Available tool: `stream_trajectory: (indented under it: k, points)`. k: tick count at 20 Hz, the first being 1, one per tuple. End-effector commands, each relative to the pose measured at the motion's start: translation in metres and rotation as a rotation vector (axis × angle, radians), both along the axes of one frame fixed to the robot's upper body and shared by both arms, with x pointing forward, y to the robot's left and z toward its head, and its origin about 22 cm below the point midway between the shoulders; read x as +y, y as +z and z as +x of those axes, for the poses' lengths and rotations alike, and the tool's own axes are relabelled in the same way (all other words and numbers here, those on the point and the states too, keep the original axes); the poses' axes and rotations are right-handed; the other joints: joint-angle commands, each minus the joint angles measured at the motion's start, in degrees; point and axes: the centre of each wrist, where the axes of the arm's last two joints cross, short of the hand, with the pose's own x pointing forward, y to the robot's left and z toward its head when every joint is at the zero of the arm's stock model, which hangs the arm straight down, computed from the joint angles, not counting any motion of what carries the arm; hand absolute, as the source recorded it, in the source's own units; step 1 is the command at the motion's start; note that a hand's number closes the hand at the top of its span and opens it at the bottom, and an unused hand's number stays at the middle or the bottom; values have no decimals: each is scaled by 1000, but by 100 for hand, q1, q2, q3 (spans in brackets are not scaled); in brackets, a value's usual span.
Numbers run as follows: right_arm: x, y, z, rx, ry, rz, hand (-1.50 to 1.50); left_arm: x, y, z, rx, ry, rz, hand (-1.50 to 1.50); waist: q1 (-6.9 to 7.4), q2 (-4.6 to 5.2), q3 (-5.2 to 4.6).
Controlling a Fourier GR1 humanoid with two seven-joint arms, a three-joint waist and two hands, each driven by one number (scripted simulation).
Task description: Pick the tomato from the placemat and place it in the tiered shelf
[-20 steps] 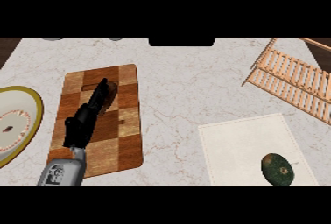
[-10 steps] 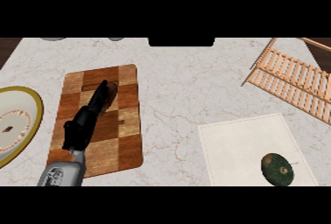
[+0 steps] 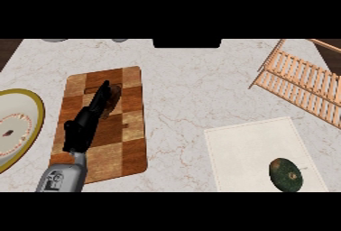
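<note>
One dark green round tomato (image 3: 286, 174) is seen on one white placemat (image 3: 248, 145) at five o'clock; one black left hand (image 3: 89, 122), fingers straight, is unmoved over one checkered wooden board (image 3: 126, 135).

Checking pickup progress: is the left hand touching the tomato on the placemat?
Apart. The head view shows the left hand over the cutting board, bare counter separating it from the tomato.

checkered brown board (image 3: 126, 131), dark green tomato (image 3: 286, 175)
</note>
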Motion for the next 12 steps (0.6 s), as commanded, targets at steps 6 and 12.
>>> stream_trajectory:
  k: [6,12]
  points:
    - [-2,54,-50,-348,-11,40,-150,-1,-11,2,4,4,-1,0,-59,-16,-1]
    - [-2,80,-112,-405,-158,125,-150,12,8,12,-8,39,18,0,-141,-44,-4]
